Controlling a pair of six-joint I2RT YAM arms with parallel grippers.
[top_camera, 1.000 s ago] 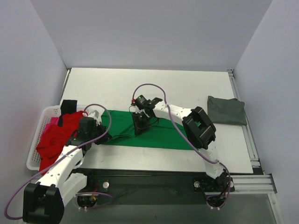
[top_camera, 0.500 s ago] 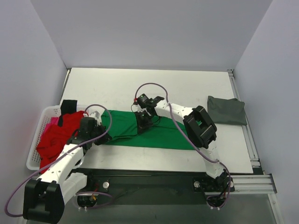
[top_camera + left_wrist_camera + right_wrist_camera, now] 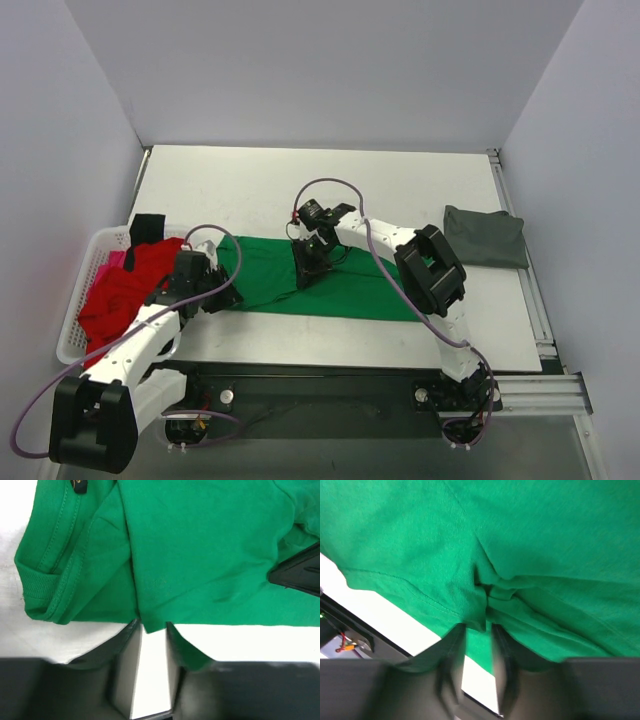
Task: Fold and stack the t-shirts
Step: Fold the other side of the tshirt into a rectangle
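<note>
white laminate tabletop (image 3: 300, 180) carries the green cotton t-shirt (image 3: 350, 285), lying as a half-folded band across its near middle. we judge the work early: the white slatted plastic basket (image 3: 75, 345) on the left holds crumpled red garments (image 3: 120, 290) yet to fold, and only one dark grey folded t-shirt (image 3: 485, 237) sits done at the right edge. our left gripper (image 3: 150, 630) lets go of the green hem, and our right gripper (image 3: 479, 627) is open over a puckered fold mid-shirt.

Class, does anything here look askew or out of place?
The red clothes are heaped untidily in the white basket at left. The green t-shirt is bunched where the right gripper is open over it.
</note>
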